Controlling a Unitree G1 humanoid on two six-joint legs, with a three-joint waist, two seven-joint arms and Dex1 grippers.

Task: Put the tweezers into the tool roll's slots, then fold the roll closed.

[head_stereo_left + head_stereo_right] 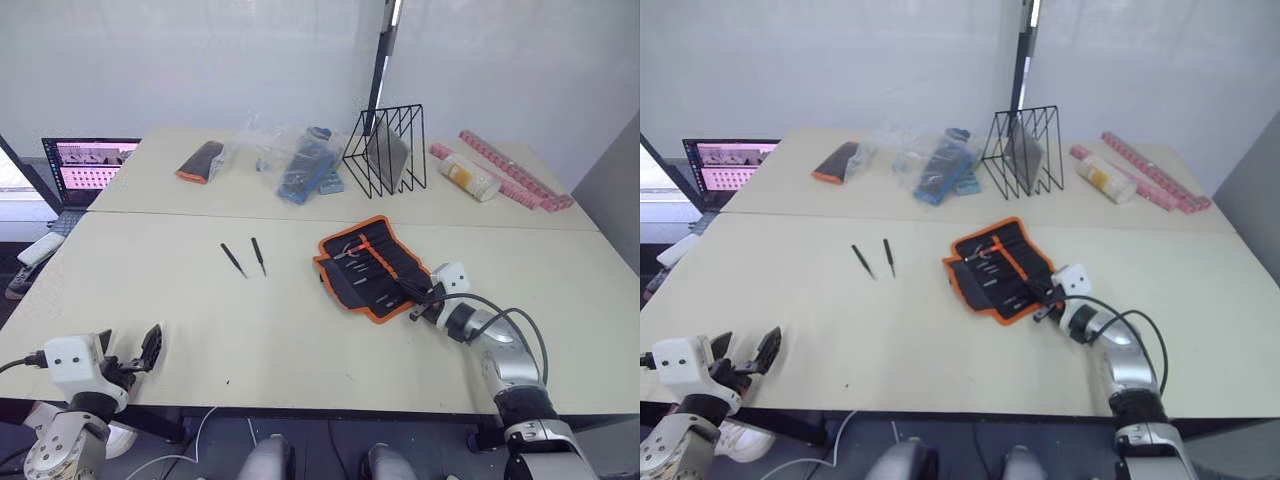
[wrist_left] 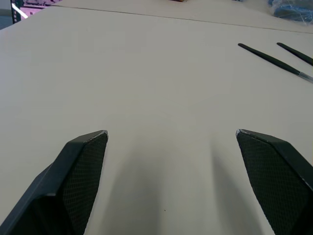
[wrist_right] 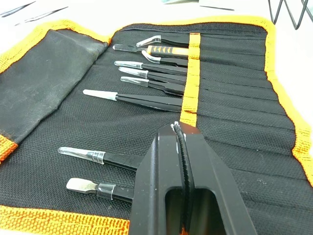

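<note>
The tool roll point(image 1: 372, 265) lies unrolled in the middle of the table, black with orange trim. Several slim black tools with clear tip caps point(image 3: 142, 99) sit in its slots. Two loose tweezers point(image 1: 233, 259) point(image 1: 259, 254) lie side by side on the table to the roll's left, also seen from the left wrist as tweezers point(image 2: 271, 60). My right gripper point(image 3: 180, 133) is shut, low over the roll's near part beside the orange stitched band; I cannot make out anything between its fingers. My left gripper point(image 2: 171, 131) stands open over bare table at the near left edge, far from the tweezers.
A black wire rack point(image 1: 387, 150) stands behind the roll. At the back lie a small black-and-orange pouch point(image 1: 200, 161), plastic bags with blue items point(image 1: 305, 165), a bottle point(image 1: 470, 176) and a pink strip point(image 1: 515, 170). A laptop point(image 1: 88, 165) sits far left.
</note>
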